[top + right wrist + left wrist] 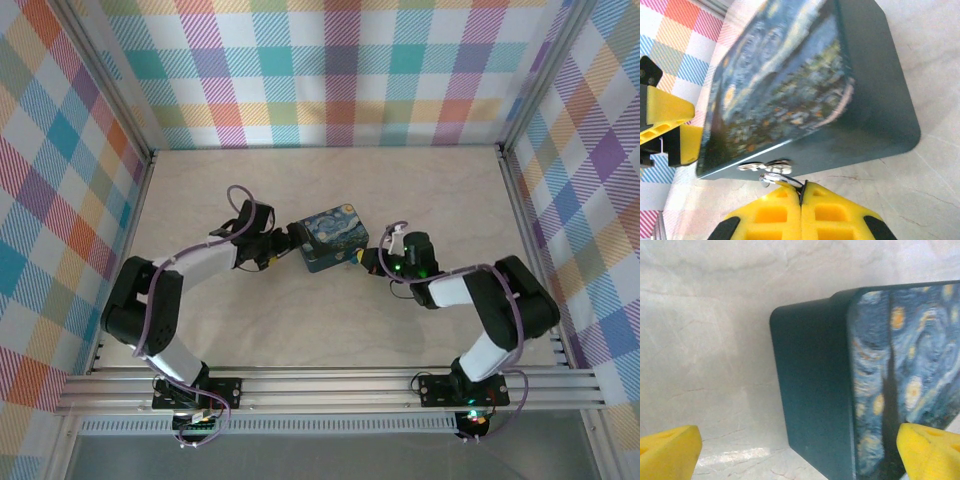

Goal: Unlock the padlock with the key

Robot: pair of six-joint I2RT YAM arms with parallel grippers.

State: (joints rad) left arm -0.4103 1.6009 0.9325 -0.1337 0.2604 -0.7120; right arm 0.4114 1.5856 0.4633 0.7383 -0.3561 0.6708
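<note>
The clasp [760,165] seems to be the silvery hardware at the lower edge of the painted tin [875,100]; the padlock's blue body cannot be made out. Nearest, the right pincer [801,184] has its pads pressed together on what looks like the padlock's shackle, which touches that hardware. Beyond, the tin lies on the worktop [920,200], with the left pincer [286,240] spread apart at its far end. I judge this to be the removal step; next the padlock needs carrying away from the tin, then letting go.

Tin [812,390] partly out of frame
</note>
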